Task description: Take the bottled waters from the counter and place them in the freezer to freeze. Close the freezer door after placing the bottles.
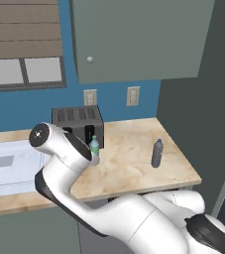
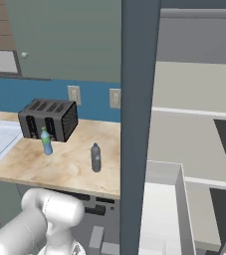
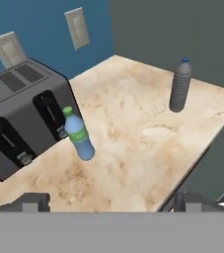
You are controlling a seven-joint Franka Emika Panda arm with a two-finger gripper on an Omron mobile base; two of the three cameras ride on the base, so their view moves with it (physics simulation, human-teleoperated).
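Two bottled waters stand upright on the beige marble counter (image 1: 129, 168). The blue one with a green cap (image 1: 94, 146) (image 2: 46, 141) (image 3: 79, 140) is just in front of the toaster. Further right, near the fridge side, stands the smoky grey one (image 1: 157, 153) (image 2: 96, 157) (image 3: 180, 86). My gripper (image 3: 112, 201) is open, hovering above the counter's front edge with nothing between its fingers, nearer the blue bottle. In the right base view the freezer (image 2: 194, 124) shows pale shelves, and its door (image 2: 137, 124) stands open with a white bin (image 2: 162, 209) inside.
A dark toaster (image 1: 78, 121) (image 3: 19, 118) sits at the back of the counter beside the blue bottle. A white sink (image 1: 5, 166) lies to the left. A grey-green wall cabinet (image 1: 139, 39) hangs overhead. My own white arm (image 1: 64, 163) crosses the foreground.
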